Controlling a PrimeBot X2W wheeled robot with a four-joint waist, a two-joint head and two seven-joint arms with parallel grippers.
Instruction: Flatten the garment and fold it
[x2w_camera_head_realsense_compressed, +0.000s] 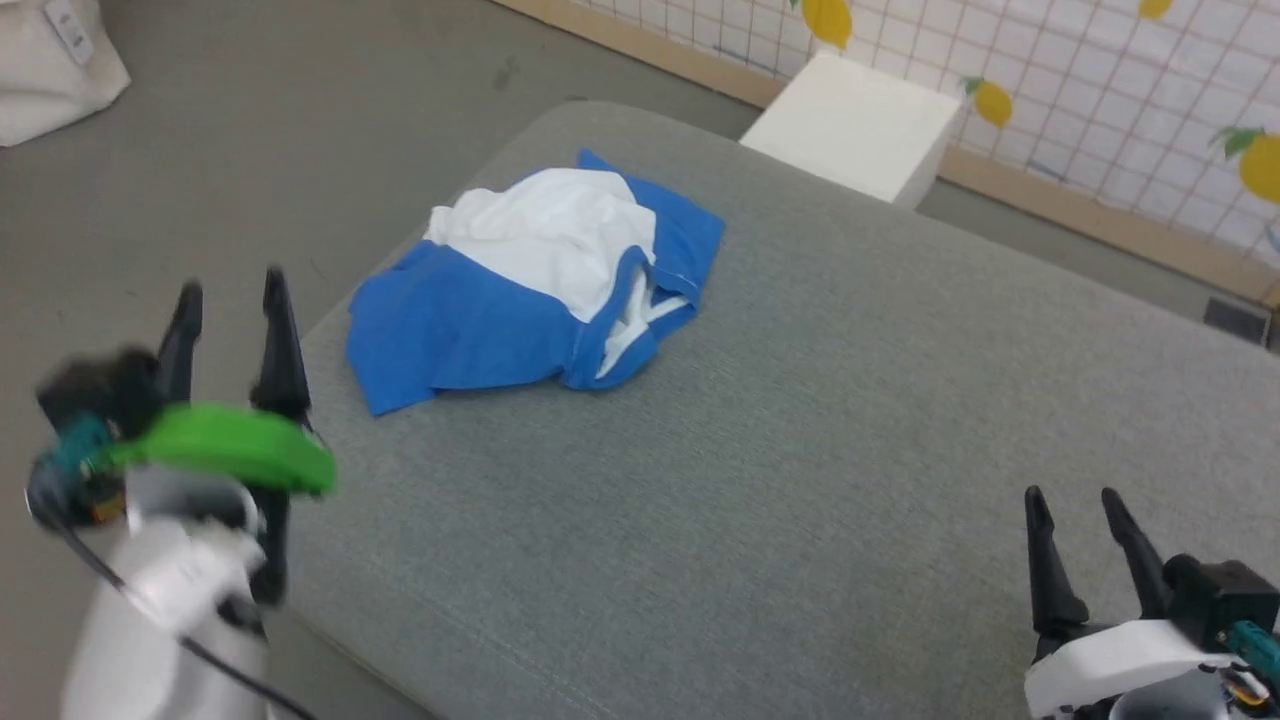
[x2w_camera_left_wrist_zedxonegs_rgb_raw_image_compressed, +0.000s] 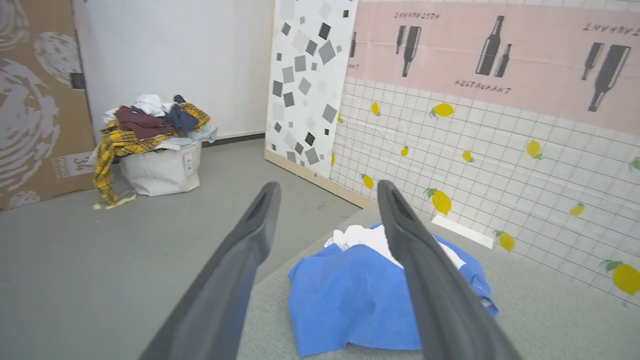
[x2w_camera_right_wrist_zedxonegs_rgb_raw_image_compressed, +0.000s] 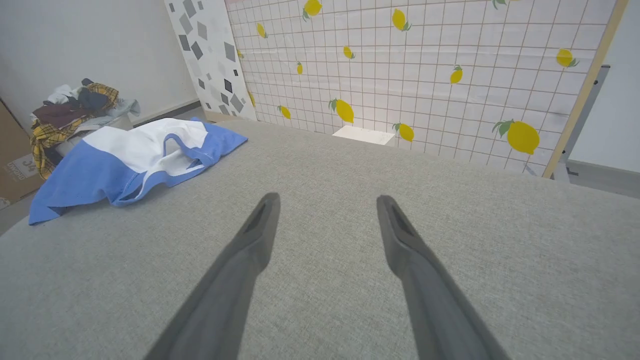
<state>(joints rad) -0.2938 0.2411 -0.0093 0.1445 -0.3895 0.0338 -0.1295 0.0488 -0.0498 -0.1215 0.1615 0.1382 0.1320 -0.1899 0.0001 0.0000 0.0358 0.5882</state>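
- We see the garment (x2w_camera_head_realsense_compressed: 530, 290) crumpled on the grey cushion (x2w_camera_head_realsense_compressed: 800, 450), toward ten o'clock.
- Our left gripper (x2w_camera_head_realsense_compressed: 232, 283), fingers apart, hovers at nine o'clock.
- Our right gripper (x2w_camera_head_realsense_compressed: 1072, 495), fingers apart, sits at four o'clock.

Blue-and-white garment (x2w_camera_head_realsense_compressed: 520, 290) on grey cushion (x2w_camera_head_realsense_compressed: 800, 450); lemon-print wall (x2w_camera_head_realsense_compressed: 1100, 90)

Blue-and-white garment (x2w_camera_head_realsense_compressed: 530, 280), crumpled heap, on grey cushion (x2w_camera_head_realsense_compressed: 800, 450)

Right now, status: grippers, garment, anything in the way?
Left gripper open, empty. Right gripper open, empty. Garment crumpled on grey cushion, nearer left gripper. Nothing blocking.
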